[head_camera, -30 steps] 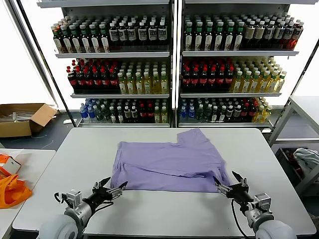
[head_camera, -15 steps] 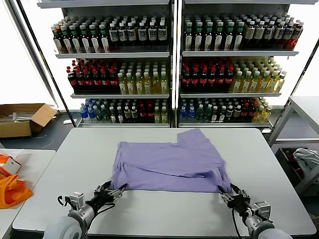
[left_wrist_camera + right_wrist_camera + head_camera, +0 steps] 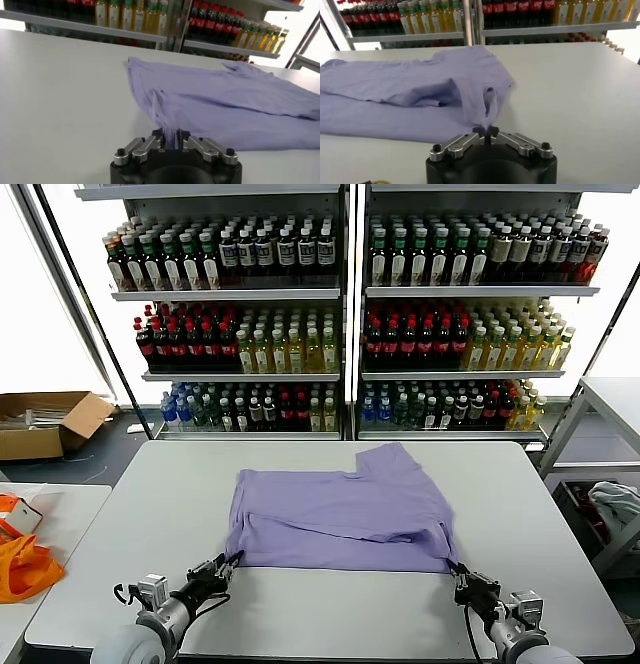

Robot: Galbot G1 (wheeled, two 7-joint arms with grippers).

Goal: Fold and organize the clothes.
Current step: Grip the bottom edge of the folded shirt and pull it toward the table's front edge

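Head view: lavender T-shirt (image 3: pixel 340 519) flat at mid surface (image 3: pixel 150 514), long axis left-right, one sleeve toward shelves; printed side not visible. Left pincer (image 3: pixel 232 561) pinches near-left corner, right pincer (image 3: pixel 456 572) near-right corner.
Left wrist view: left pincer (image 3: pixel 171 138) pressed on bunched hem; right side cut off.
Right wrist view: right pincer (image 3: pixel 486 131) clamped on fabric fold.

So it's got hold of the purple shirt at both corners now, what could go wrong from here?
The left gripper and right gripper each pinch only a small tuck of the T-shirt, so a corner might slip out when lifted. One sleeve is already folded over, so that layer may bunch. Uneven pulling could skew the fold.
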